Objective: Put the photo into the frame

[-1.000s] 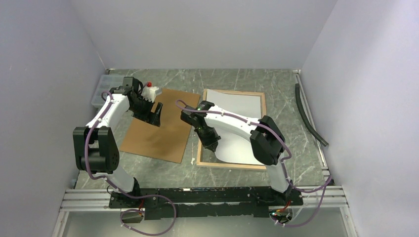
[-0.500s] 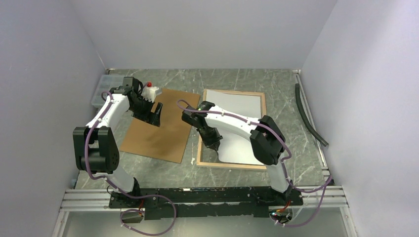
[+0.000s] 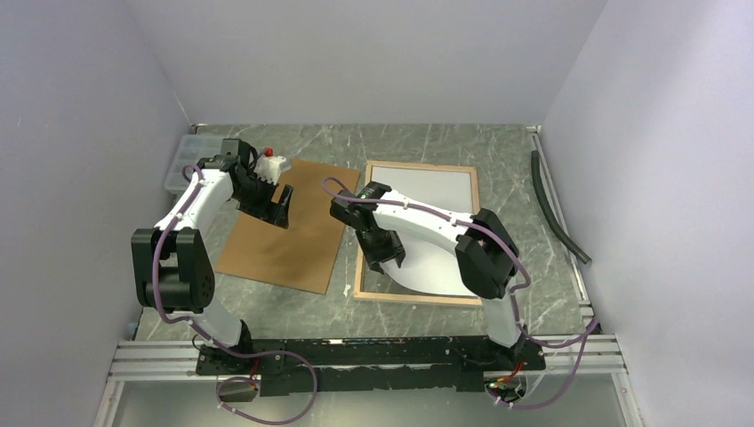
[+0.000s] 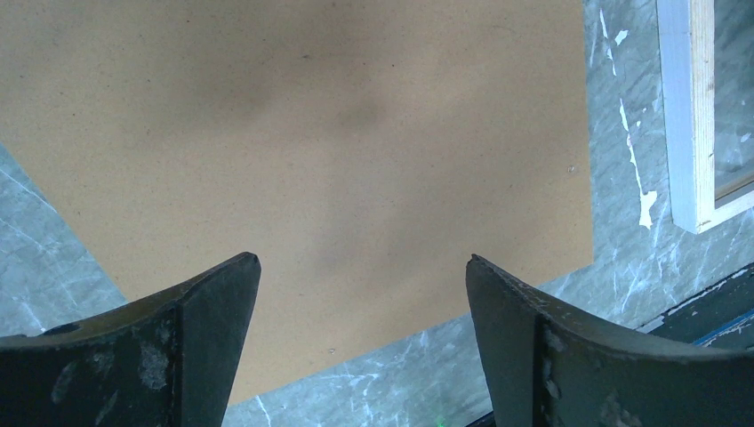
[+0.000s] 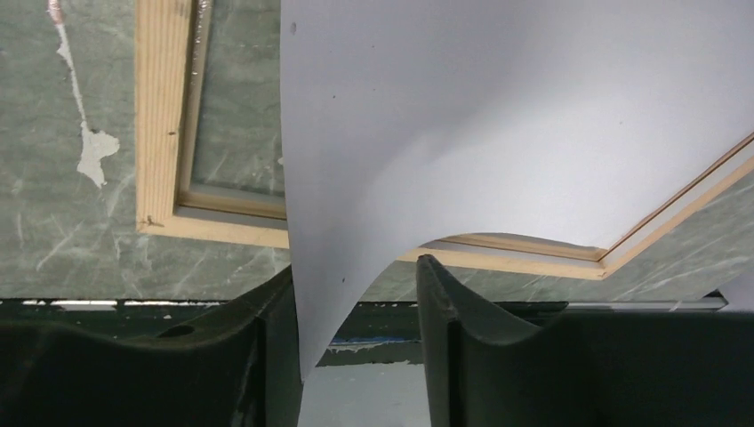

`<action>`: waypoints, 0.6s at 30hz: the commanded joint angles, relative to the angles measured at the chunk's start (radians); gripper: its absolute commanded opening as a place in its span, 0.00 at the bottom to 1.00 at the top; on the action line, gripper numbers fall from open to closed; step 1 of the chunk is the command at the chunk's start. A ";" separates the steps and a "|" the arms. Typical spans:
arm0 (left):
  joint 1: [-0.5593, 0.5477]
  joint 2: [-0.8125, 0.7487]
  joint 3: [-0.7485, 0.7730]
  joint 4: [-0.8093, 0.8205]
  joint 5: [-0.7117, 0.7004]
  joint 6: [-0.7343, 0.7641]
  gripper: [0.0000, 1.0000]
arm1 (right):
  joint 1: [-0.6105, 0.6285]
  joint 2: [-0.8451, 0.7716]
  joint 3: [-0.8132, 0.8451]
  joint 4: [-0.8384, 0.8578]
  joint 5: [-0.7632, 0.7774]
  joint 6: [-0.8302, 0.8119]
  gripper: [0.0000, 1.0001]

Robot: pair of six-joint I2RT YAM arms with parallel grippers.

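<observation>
Right gripper (image 5: 357, 267): we note its jaws standing partly apart, with a gap far wider than the sheet that passes between them. A curled-up near corner of the photo (image 5: 498, 116) rises into that gap and lies close against the finger on the left of the wrist view; nothing is pinched, so we record the jaws as parted and not gripping. The photo shows only a plain white side upward. From the lifted corner it runs away over the frame (image 3: 418, 165), which lies flat with its light-wood rim up, and covers most of the opening. Along the frame's left side a strip of clear pane is uncovered, and the green marbled table (image 3: 498, 142) shows through it. The near edge of the photo bows up above the frame's near rim. Left gripper (image 4: 362, 259): jaws spread wide, empty, hanging above the brown backing panel (image 4: 311, 133), which lies flat on the table just left of the frame, apart from it. The left fingertips do not touch the panel.
</observation>
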 commanded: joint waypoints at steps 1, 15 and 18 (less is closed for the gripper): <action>0.002 -0.033 0.018 0.008 0.002 0.011 0.92 | -0.005 -0.060 0.002 0.045 -0.015 0.009 0.51; 0.004 -0.027 0.036 -0.006 0.000 0.017 0.93 | -0.008 -0.115 0.003 0.110 -0.114 -0.032 0.90; 0.008 -0.025 0.042 -0.011 -0.001 0.016 0.93 | -0.010 -0.141 -0.016 0.150 -0.152 -0.035 0.93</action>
